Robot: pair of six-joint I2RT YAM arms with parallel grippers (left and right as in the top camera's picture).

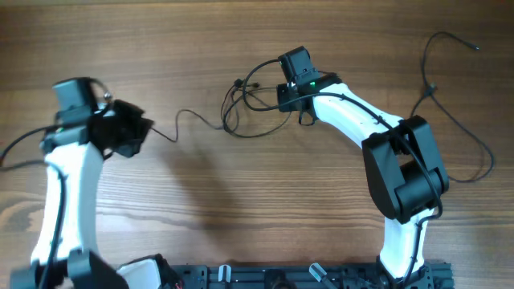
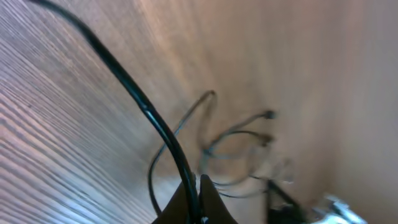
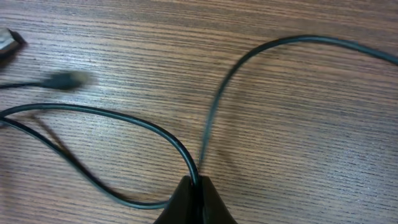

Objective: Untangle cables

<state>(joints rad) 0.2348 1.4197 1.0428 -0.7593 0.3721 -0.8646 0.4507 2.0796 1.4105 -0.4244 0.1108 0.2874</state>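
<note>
**A:** As the overhead shot comes up, two arms reach over the table [image 1: 257, 201]. What has the one on the left got?

**B:** The left gripper [image 2: 198, 205] is clamped tight on one black strand [image 2: 140, 102]. Overhead, that strand runs right across the wood into the tangle [image 1: 241, 104], upper middle of the frame.

**A:** And the right gripper [image 3: 196, 198]?

**B:** Pinched closed as well, right at the tangle's right edge. Its wrist camera shows two black lines meeting at the fingertips. One loops off to the left, the other climbs and bends to the upper right. Whether those are two cords or one folded over, I cannot tell.

**A:** How many cords in the knot?

**B:** Too many crossings to count from above. Ends are easier: the left wrist view shows two plug ends, one [image 2: 268, 115] above the other [image 2: 266, 139], both soft with blur.

**A:** The right wrist view adds one dark plug [image 3: 62, 79] at mid-left and one silver tip [image 3: 9, 40] in the upper left corner.

**B:** There is also a loose cable [image 1: 431, 89] well apart on the right, snaking from the top edge down past the right arm. Neither gripper touches it.
</note>
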